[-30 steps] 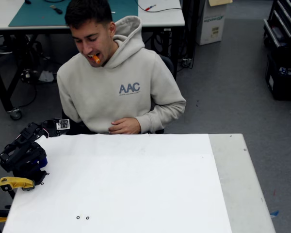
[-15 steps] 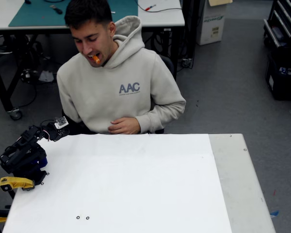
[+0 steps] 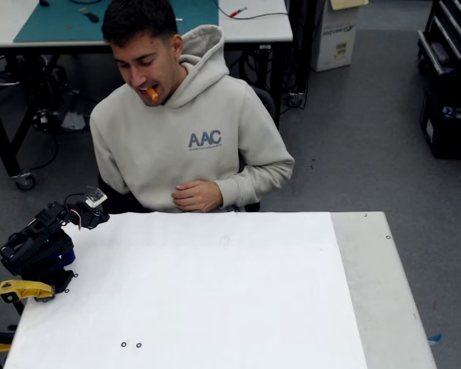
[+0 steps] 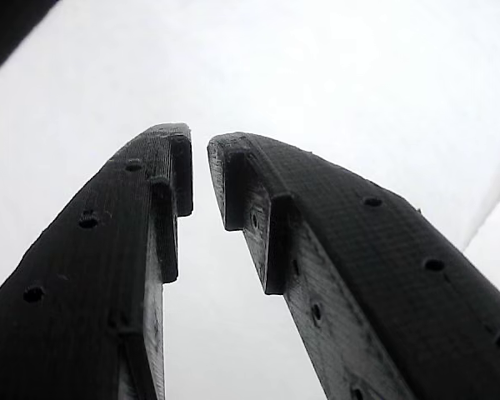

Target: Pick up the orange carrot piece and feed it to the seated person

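The orange carrot piece [image 3: 152, 94] sits between the teeth of the seated person [image 3: 192, 138], who wears a beige hoodie with "AAC" on the chest and sits behind the table's far edge. My black arm is folded low at the table's left edge, and its gripper [image 3: 81, 217] is well below and left of the person's face. In the wrist view the two black fingers [image 4: 150, 217] stand almost together over the white tabletop, and the gripper [image 4: 200, 154] has only a narrow slit and nothing between its tips.
A white sheet covers the table [image 3: 215, 292], with a bare grey strip [image 3: 376, 284] on the right. A yellow clamp part [image 3: 24, 290] sits at the arm's base. The person's hand [image 3: 197, 197] rests by the far edge. Workbenches and boxes stand behind.
The arm's wrist end has shifted slightly at the left table edge as it folds. The carrot piece stays in the person's mouth and the person's pose has hardly changed.
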Action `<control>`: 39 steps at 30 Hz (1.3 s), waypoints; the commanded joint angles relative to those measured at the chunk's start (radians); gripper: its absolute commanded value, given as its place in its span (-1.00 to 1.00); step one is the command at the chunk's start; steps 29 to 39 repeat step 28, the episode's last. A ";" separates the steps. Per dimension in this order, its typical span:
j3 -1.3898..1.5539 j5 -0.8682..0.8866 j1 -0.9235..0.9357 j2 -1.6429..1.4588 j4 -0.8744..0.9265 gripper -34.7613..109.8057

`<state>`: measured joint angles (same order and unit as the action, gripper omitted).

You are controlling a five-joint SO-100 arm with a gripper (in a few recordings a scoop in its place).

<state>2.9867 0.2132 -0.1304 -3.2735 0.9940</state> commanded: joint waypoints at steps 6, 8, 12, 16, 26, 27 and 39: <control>-0.009 0.002 -0.021 -0.009 0.000 -0.54; -0.009 0.002 -0.021 -0.009 0.000 -0.54; -0.009 0.000 -0.021 -0.009 0.000 -0.54; -0.009 0.000 -0.021 -0.009 0.000 -0.54; -0.011 0.000 -0.021 -0.009 0.000 -0.54; -0.011 0.000 -0.021 -0.009 0.000 -0.54; -0.011 0.000 -0.021 -0.009 0.000 -0.54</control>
